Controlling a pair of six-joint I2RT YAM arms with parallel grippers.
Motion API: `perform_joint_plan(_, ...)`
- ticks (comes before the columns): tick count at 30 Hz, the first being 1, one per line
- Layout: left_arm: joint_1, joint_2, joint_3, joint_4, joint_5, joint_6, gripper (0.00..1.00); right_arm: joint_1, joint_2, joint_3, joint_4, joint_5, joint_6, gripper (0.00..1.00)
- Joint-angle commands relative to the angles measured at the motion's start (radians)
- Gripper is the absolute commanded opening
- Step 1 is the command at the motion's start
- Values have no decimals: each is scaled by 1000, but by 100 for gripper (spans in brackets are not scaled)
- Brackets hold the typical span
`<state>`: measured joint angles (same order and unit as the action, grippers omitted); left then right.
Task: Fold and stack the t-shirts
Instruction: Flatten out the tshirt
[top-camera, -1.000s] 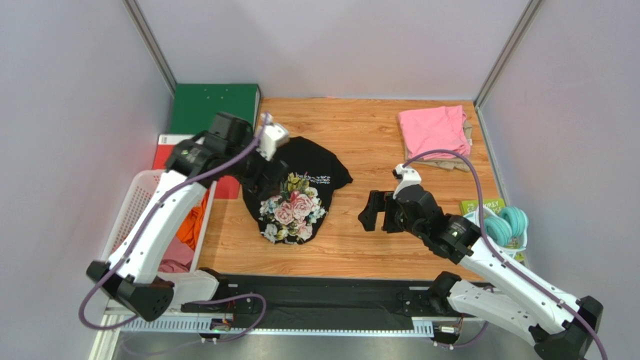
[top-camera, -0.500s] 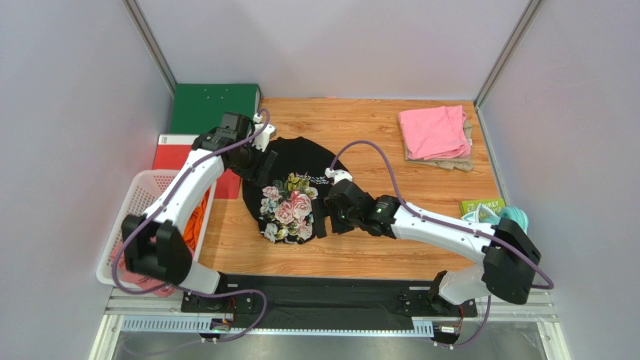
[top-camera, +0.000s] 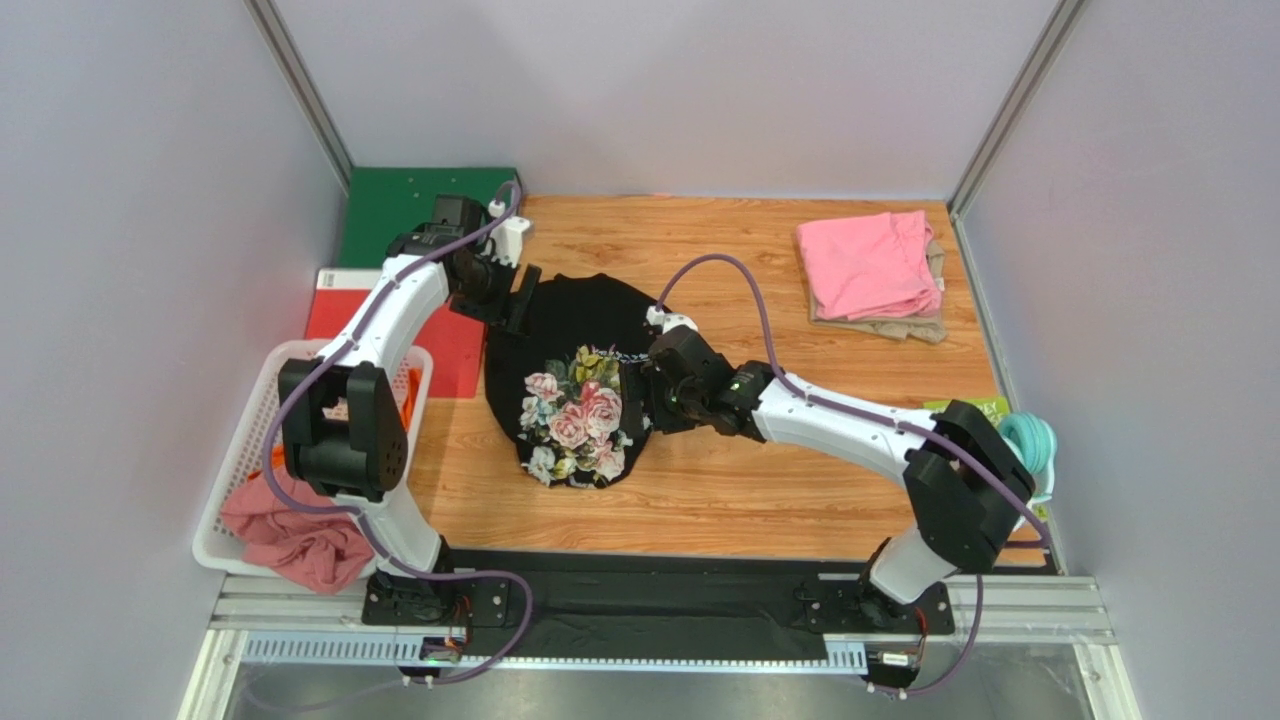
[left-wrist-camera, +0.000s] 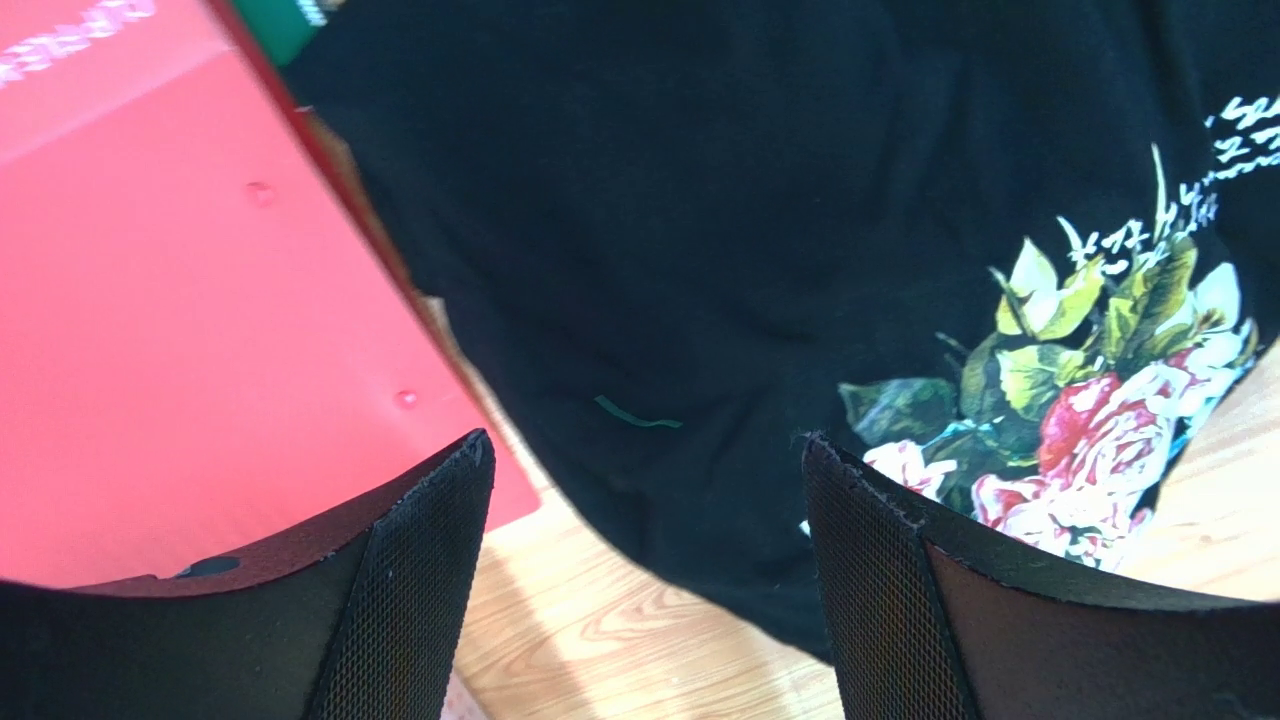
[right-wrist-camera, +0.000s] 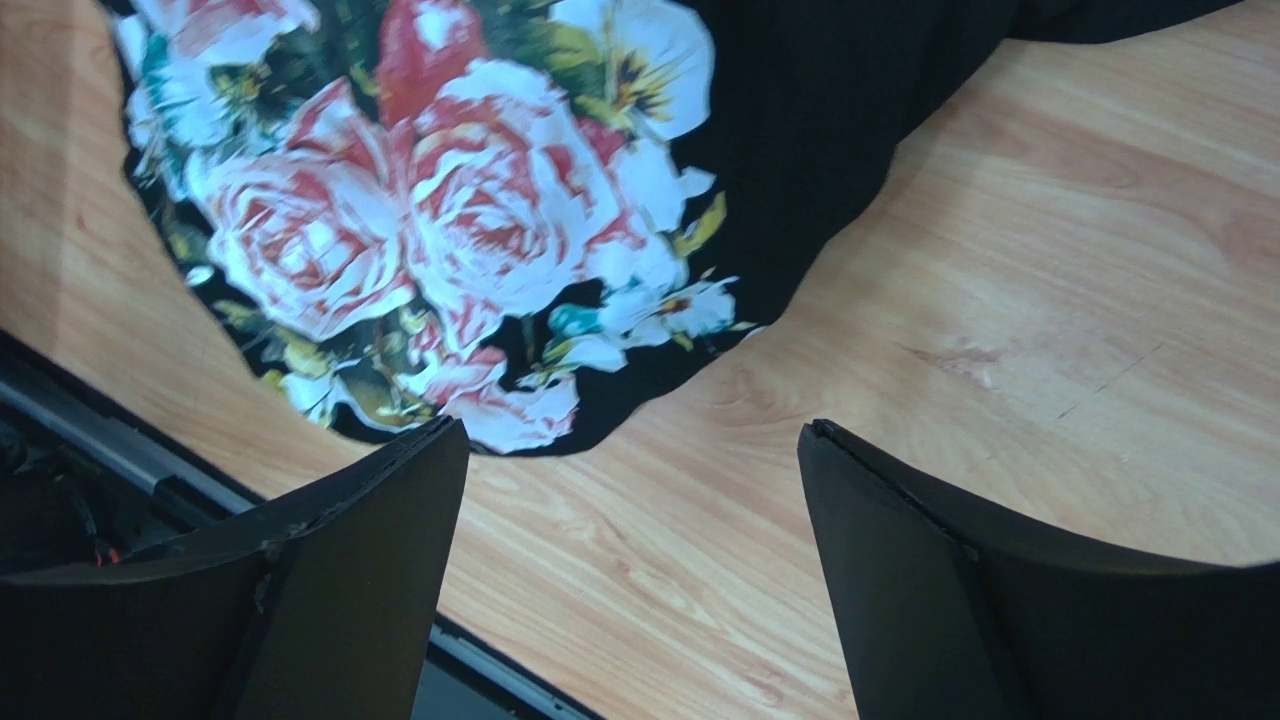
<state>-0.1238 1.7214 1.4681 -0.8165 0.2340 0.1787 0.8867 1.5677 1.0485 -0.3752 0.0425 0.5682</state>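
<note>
The left gripper stands open with nothing between its fingers, hanging low over the far left edge of the black shirt. The cloth's border runs right under the gap, which suits a pinch on that edge. Just to one side of it lies the red binder, right against the shirt's border, so a closing finger could catch the binder as well.

The right gripper is open and empty too. It is poised above the shirt's opposite side, where the rose print meets the bare table. The two appear to be set on opposite edges so that the spread-out shirt can be lifted and folded evenly.

Well out from the right gripper, toward the far right corner, a folded pink shirt rests on a beige one. That is likely the stack this shirt should join. Back from the left gripper, toward the arm bases, a basket holds a dusty-rose shirt, apparently waiting its turn.
</note>
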Motion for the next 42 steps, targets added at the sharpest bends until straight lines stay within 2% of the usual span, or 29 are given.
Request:
perform_joint_plan(1,-2,35,17,25,68,-27,81,-54,57,44,68,-23,-16,88)
perform_joint_plan(8,-2,82,14,37,99,-47,79,-133,152,90,140,-113,-28,84)
perform_joint_plan(9,-2,95,15,37,102,-48,77,-150,179,119,147,-131,-33,83)
perform_joint_plan(10,-2,99,15,37,106,-48,68,-158,195,134,148,-141,-37,81)
perform_joint_plan(13,-2,112,21,39,119,-54,56,-187,244,192,150,-179,-45,76)
perform_joint_plan(15,-4,122,23,40,122,-56,55,-201,274,217,151,-202,-45,72)
perform_joint_plan(17,-4,133,23,40,120,-53,56,-206,291,242,151,-211,-47,66)
perform_joint_plan(18,-4,142,21,39,119,-51,60,-212,304,245,151,-217,-47,66)
perform_joint_plan(22,-7,153,8,42,119,-45,69,-216,315,232,159,-219,-44,67)
perform_joint_plan(24,-7,149,-2,43,113,-44,77,-219,313,219,159,-217,-50,69)
perform_joint_plan(27,-7,136,-18,54,113,-38,78,-232,308,205,162,-219,-54,71)
perform_joint_plan(29,-7,136,-31,66,120,-39,77,-238,314,208,163,-224,-54,67)
perform_joint_plan(33,-8,168,-35,66,137,-51,60,-247,350,240,151,-236,-68,58)
perform_joint_plan(35,-14,175,-45,69,142,-50,54,-252,371,251,139,-242,-71,49)
perform_joint_plan(36,-17,176,-48,71,139,-47,46,-258,376,251,139,-245,-71,45)
perform_joint_plan(37,-20,176,-55,74,134,-45,39,-259,377,249,139,-247,-73,34)
perform_joint_plan(38,-25,176,-57,76,133,-47,31,-264,377,249,139,-248,-73,28)
perform_joint_plan(39,-25,176,-58,76,131,-47,18,-270,377,248,140,-254,-73,19)
perform_joint_plan(40,-27,173,-58,76,133,-47,11,-272,377,249,139,-254,-77,1)
perform_joint_plan(42,-27,165,-60,73,130,-47,0,-278,371,248,133,-254,-82,0)
